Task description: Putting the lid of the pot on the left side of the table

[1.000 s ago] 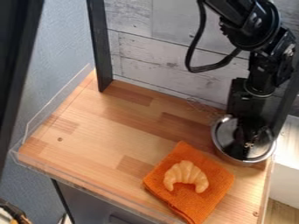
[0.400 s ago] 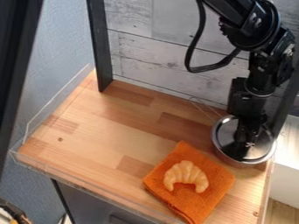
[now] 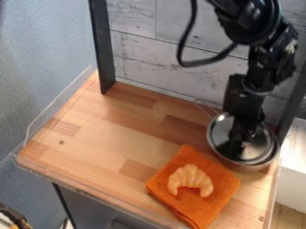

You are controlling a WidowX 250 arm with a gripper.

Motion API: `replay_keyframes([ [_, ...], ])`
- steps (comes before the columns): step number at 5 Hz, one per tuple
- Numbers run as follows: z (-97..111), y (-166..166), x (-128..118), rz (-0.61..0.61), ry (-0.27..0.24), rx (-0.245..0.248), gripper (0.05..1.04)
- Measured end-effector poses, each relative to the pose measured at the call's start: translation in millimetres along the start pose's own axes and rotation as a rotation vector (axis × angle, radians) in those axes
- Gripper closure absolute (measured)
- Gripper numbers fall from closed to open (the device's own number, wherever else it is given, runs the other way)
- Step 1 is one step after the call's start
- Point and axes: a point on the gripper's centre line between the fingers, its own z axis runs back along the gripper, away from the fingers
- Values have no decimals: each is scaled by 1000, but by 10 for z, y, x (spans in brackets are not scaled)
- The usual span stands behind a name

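The black gripper (image 3: 244, 142) hangs at the right over the pot, shut on the knob of the silver lid (image 3: 222, 132). The round lid is shifted to the left of the metal pot (image 3: 274, 156), whose rim shows along the lid's right and lower side. Whether lid and rim still touch, I cannot tell. The wooden table (image 3: 108, 134) extends to the left of the pot. The pot's inside is hidden beneath the lid.
An orange cloth (image 3: 222, 192) with a toy croissant (image 3: 190, 180) on it lies in front and to the left of the pot. A dark post (image 3: 103, 49) stands at the back left corner, and a clear low edging runs along the table's left and front.
The gripper and the lid have moved a little to the left and up, uncovering some of the pot's right rim. The pot, the cloth and the croissant have stayed put.
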Motion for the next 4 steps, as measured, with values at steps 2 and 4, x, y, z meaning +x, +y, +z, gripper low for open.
replay_keyframes([
  [2, 367, 90, 575, 144, 15, -63, 798],
  [4, 244, 32, 1403, 352, -37, -32, 798],
])
